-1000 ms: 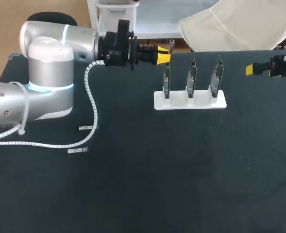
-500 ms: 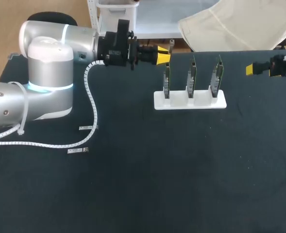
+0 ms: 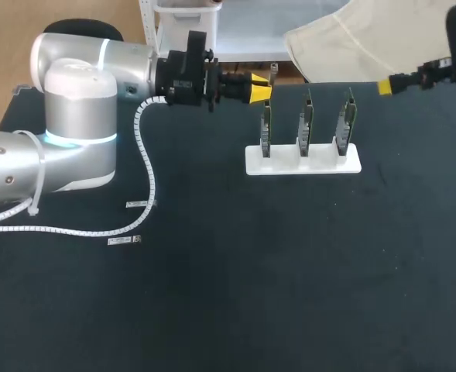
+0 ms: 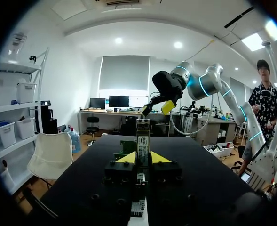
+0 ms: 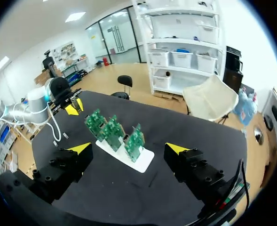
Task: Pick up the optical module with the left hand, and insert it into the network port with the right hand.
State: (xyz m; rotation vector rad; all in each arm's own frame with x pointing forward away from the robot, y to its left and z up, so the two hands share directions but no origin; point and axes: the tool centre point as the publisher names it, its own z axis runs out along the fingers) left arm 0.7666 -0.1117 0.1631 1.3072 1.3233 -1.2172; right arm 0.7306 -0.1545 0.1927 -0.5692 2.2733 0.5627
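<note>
**Left claw** [image 4: 143,157]: it is being kept closed on a module [image 4: 143,134], which is being pinched by its lower end between the yellow tips. The module is being held upright in the air, well above the tabletop [image 3: 289,271]. It is near the leftmost board and is not touching it. Most of the module's body is being left free above the tips.

**Right claw** [image 5: 128,149]: the fingers are being held spread wide, with nothing between them. It is being kept high over the far right of the tabletop, well apart from the module.

**Circuit boards** [image 3: 305,124]: three boards are being held on edge in a white holder [image 3: 303,163], between the two claws. The port itself cannot be made out.

**Risks, as judged:**
- Handover: the module is probably being gripped over a short length only. If it is being taken off-centre by the right claw, or is being let go before the second grip is firm, it is likely to be tilted or dropped among the boards.
- Approach: the boards are being left standing in the right arm's path to the module, so their top edges could be clipped.
- Insertion: a module that is being carried skewed would probably be jammed at the port mouth. The push would then be passed into the board, which could be bent. The holder may only be resting loose, so it could be slid or tipped.
</note>
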